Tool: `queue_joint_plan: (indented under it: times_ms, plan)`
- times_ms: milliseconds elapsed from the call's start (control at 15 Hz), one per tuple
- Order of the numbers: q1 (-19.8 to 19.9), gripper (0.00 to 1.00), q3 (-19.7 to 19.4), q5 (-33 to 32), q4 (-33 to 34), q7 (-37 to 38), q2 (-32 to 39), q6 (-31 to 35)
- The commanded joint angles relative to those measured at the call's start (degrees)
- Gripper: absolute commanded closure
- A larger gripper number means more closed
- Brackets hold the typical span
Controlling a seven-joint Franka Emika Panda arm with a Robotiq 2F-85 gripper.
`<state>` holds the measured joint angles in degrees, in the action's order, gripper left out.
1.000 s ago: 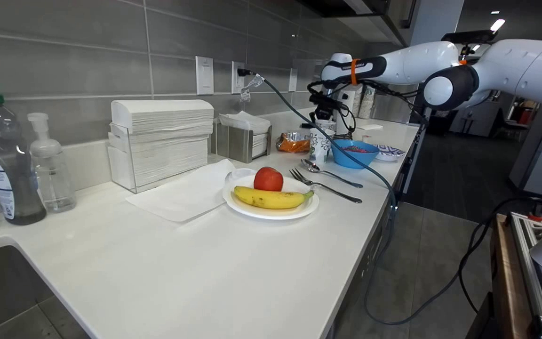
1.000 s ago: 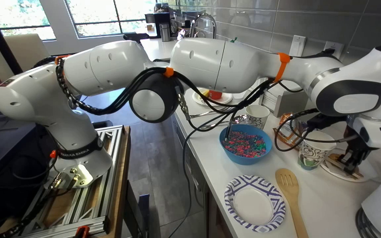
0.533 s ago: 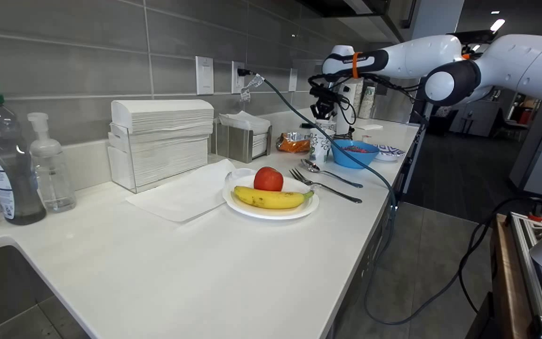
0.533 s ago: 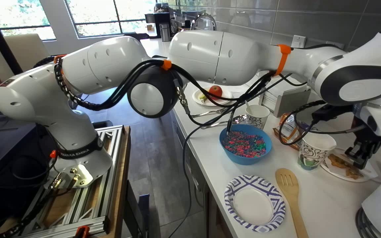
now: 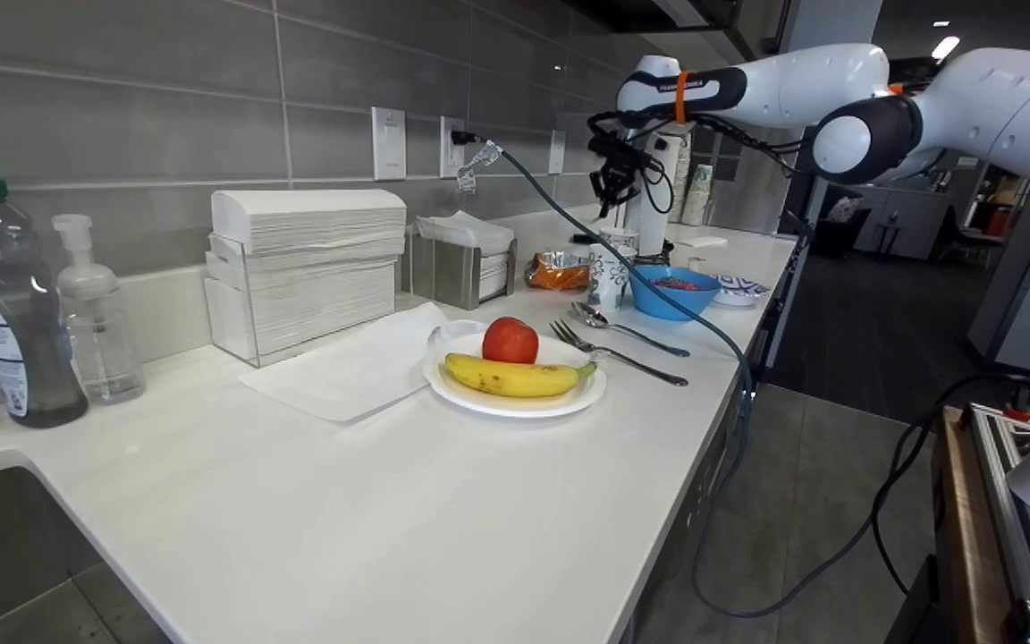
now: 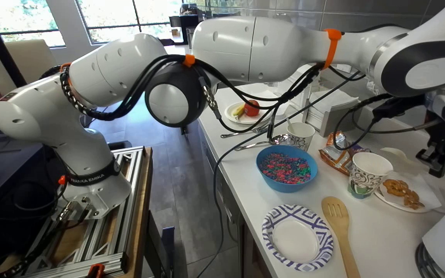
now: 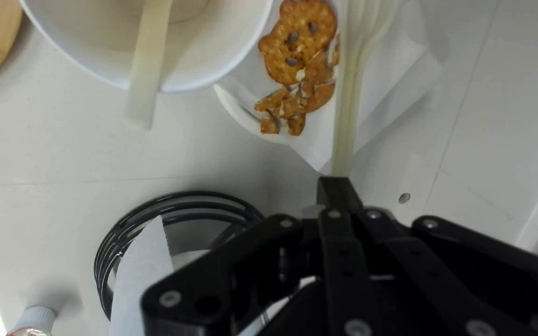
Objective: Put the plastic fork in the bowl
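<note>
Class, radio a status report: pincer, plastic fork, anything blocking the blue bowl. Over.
Pincer shut on plastic fork. Fork not yet in blue bowl. Possible obstacle: patterned cup between pincer and bowl in an exterior view.

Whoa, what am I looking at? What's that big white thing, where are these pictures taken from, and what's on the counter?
That's a robot arm, with a black gripper that grabs things a bit like a hand does. Two cameras stand apart from the arm and see the counter from different places. The third rides on the arm and looks down past the gripper. In that picture, the gripper is shut on the handle of a pale plastic fork, held above the counter. It's meant for the blue bowl, which has tiny coloured bits inside. Near the bowl are a patterned plate, a wooden spatula and paper cups. There's also a white plate with a banana and a red fruit; beside it lie a metal fork and a spoon.
</note>
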<state>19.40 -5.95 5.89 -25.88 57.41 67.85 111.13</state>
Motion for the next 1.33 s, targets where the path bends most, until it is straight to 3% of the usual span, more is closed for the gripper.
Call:
queue_joint_plan:
  times_ms: [0, 467, 800, 1267]
  plan:
    - [0.2, 1.00, 1.9, 1.6, -1.1, 0.6, -2.6, -0.4]
    - [-0.2, 1.00, 3.7, 2.1, -1.7, -2.3, -5.7, -1.9]
    - [-1.3, 1.00, 2.8, 1.0, -0.9, -2.1, -5.2, -3.2]
    - [-0.6, 1.00, 3.3, 1.4, -0.4, -8.4, -4.9, -7.6]
